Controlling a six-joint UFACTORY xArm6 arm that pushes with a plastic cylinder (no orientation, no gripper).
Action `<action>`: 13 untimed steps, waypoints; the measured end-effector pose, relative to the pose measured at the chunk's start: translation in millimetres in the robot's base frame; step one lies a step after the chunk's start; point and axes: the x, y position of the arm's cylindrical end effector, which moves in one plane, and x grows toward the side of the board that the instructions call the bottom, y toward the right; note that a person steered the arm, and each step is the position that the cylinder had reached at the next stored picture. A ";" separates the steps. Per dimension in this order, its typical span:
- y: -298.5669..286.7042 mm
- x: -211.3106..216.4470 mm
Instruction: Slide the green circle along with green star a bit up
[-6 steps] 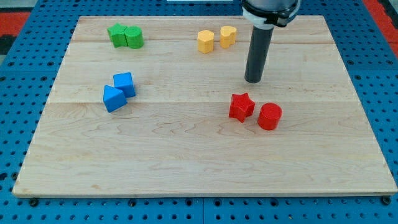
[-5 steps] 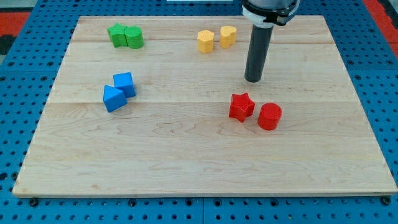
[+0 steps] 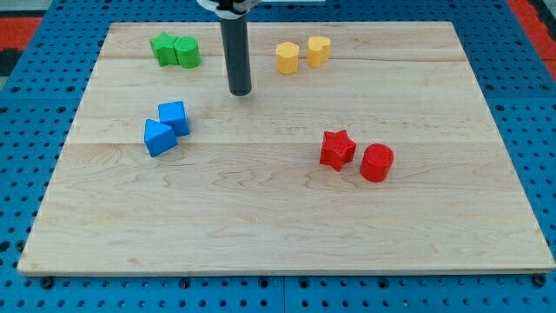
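Note:
The green star (image 3: 162,48) and the green circle (image 3: 187,52) sit touching side by side near the board's top left, the star on the left. My tip (image 3: 240,90) rests on the board to the right of and below the green circle, apart from it by a clear gap. It touches no block.
Two yellow blocks (image 3: 287,57) (image 3: 318,49) sit at the top, right of my rod. Two blue blocks (image 3: 174,116) (image 3: 158,137) lie at the left middle. A red star (image 3: 337,149) and a red cylinder (image 3: 376,163) lie at the right middle. The wooden board (image 3: 278,235) ends close above the green blocks.
My tip has moved left and slightly up, from above the red star to a spot near the green circle. No block has moved.

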 end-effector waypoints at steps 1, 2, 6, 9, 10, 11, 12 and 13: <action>-4.3 -0.7; -48.2 -10.3; -68.6 -11.7; -87.9 -21.7; -86.5 -26.7; -86.5 -37.5; -86.4 -50.6; -86.4 -51.4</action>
